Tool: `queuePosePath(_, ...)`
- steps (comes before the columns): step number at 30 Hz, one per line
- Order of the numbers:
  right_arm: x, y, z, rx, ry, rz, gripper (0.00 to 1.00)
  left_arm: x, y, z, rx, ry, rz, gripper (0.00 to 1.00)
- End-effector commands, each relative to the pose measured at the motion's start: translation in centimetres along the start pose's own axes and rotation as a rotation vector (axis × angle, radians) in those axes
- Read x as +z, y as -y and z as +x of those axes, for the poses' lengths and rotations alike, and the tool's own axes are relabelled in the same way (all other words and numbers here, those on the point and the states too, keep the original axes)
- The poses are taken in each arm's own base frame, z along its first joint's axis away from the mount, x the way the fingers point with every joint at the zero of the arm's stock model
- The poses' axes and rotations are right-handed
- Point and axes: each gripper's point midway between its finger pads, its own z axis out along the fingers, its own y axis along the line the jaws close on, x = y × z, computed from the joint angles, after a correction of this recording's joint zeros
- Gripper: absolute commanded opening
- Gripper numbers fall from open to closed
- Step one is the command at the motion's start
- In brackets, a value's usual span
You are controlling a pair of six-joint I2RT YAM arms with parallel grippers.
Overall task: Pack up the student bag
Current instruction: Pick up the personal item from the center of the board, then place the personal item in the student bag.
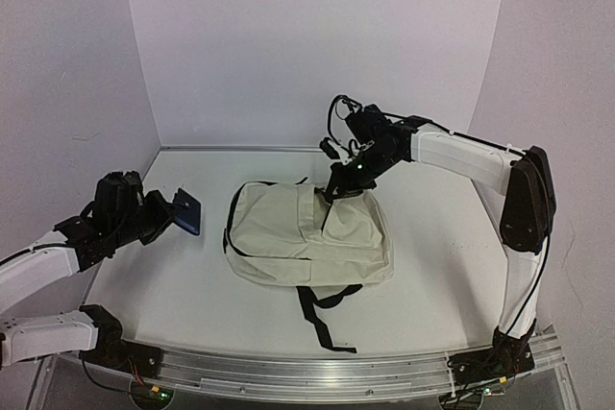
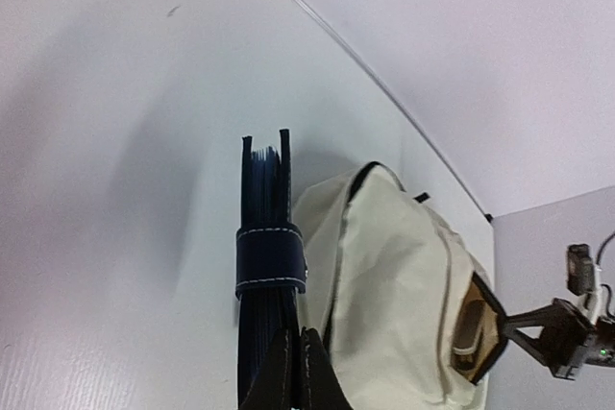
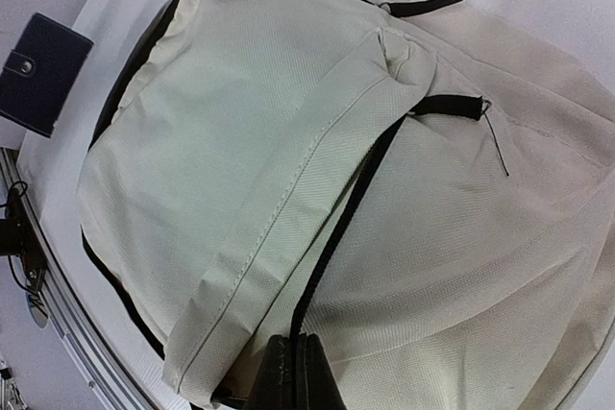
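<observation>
The student bag (image 1: 307, 237), a cream backpack with black zipper lines, lies flat in the middle of the white table. My right gripper (image 1: 344, 182) is shut on the bag's zipper edge (image 3: 322, 266) at its far side, holding that fabric up. In the left wrist view the bag (image 2: 394, 285) shows a small raised opening (image 2: 476, 328) there. My left gripper (image 1: 165, 210) is left of the bag, shut on a dark blue notebook (image 1: 187, 211) with a stitched strap (image 2: 270, 258). The notebook (image 2: 264, 189) is held in the air beside the bag. The right wrist view shows the notebook (image 3: 38, 74) off the bag's corner.
The bag's black straps (image 1: 322, 319) trail toward the near edge. A metal rail (image 1: 336, 372) runs along the table's front. White walls enclose the table at the back and both sides.
</observation>
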Motion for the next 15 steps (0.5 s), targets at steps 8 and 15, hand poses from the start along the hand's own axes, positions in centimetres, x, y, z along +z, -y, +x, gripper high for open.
queuePosePath(8, -3.0, -1.5, -2.6, -0.024, 0.091, -0.031, 0.00, 0.3, 16.0, 3.0, 0.197, -0.171, 0.560, 0.00)
queuePosePath(15, -3.5, -1.9, -2.9, -0.027, 0.103, -0.040, 0.00, 3.0, 20.3, 7.1, 0.185, -0.313, 0.735, 0.00)
